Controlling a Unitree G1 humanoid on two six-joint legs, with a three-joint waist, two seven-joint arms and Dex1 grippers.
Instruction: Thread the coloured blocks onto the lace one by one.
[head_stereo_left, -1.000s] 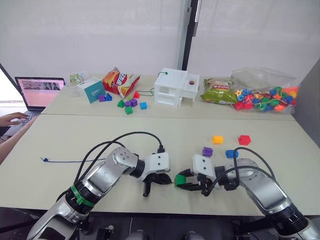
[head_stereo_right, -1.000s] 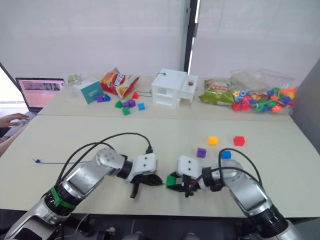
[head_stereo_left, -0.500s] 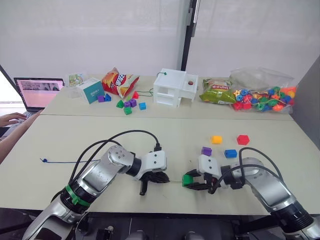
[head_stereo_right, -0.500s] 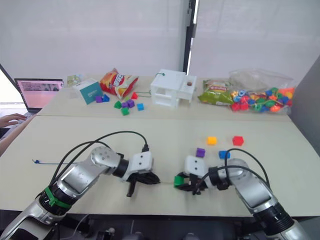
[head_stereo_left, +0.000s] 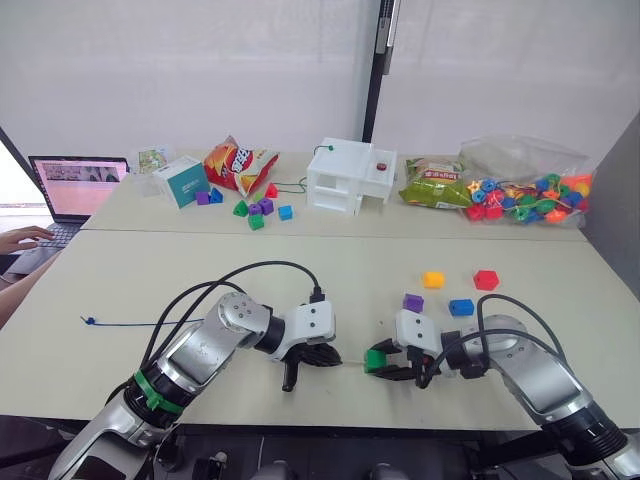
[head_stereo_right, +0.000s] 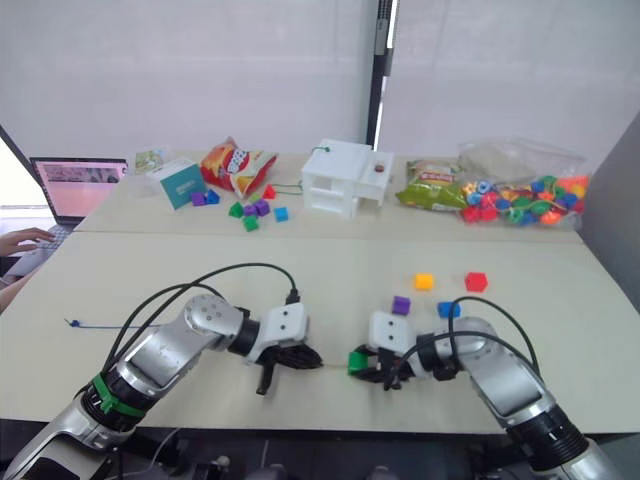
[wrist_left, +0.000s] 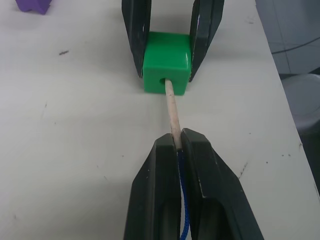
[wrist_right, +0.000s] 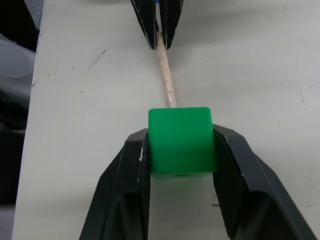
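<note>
My right gripper is shut on the green block, held just above the near table. My left gripper faces it and is shut on the lace, just behind its pale stiff tip. The tip enters the hole in the green block. The dark-blue lace trails left across the table to its knotted end. The purple, blue, yellow and red blocks lie on the table beyond my right gripper.
On the far table stand a white box, a teal box, a crisp bag, small triangular pieces and a clear bag of beads. A laptop and a person's hand are at far left.
My right gripper has carried the green block a little to the right, widening the gap to the left gripper. Over the last half second hardly anything has moved.
</note>
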